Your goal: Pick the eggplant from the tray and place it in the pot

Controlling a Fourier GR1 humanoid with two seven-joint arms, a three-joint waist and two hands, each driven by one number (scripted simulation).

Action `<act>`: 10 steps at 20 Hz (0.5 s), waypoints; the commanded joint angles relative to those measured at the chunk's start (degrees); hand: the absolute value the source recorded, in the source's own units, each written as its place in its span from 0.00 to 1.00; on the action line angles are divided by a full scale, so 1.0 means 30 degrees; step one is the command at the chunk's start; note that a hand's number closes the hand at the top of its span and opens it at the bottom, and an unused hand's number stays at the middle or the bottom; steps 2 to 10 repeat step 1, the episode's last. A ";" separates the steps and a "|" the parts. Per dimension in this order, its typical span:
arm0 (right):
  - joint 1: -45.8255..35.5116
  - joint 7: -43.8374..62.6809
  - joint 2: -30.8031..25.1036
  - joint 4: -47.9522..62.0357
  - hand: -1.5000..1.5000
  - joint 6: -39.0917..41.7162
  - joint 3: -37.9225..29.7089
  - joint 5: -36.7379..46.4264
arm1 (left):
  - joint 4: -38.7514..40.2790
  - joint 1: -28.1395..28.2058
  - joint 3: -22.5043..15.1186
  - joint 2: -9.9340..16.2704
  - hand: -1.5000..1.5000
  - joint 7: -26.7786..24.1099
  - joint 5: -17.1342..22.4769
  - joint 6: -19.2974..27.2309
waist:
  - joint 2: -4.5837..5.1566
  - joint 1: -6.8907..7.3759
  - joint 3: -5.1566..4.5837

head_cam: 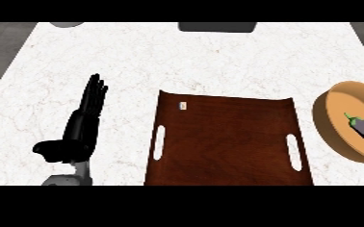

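Note:
A dark brown wooden tray with two white handle slots lies at the front middle of the counter, nothing on its surface. The purple eggplant with a green stem lies inside a tan round pot at the right edge, partly cut off by the frame. My left hand rests left of the tray, fingers straight and pointing away, thumb out to the side, holding nothing. My right hand does not show.
The white marble counter stretches to the back. A dark grey object sits at the far edge in the middle, and a grey rounded object at the far left corner.

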 commanded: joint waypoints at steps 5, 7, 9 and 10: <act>0.0683 -0.1166 -0.0317 0.0682 0.00 0.0454 -0.0502 -0.0299 | -0.0460 0.0325 0.0006 0.0144 0.50 0.0211 -0.0002 -0.0067 | 0.0018 0.0045 0.0039; 0.0683 -0.1166 -0.0317 0.0682 0.00 0.0454 -0.0502 -0.0299 | -0.0460 0.0325 0.0006 0.0144 0.50 0.0211 -0.0002 -0.0067 | 0.0018 0.0045 0.0039; 0.0683 -0.1166 -0.0317 0.0682 0.00 0.0454 -0.0502 -0.0299 | -0.0460 0.0325 0.0006 0.0144 0.50 0.0211 -0.0002 -0.0067 | 0.0018 0.0045 0.0039; 0.0683 -0.1166 -0.0317 0.0682 0.00 0.0454 -0.0502 -0.0299 | -0.0460 0.0325 0.0006 0.0144 0.50 0.0211 -0.0002 -0.0067 | 0.0018 0.0045 0.0039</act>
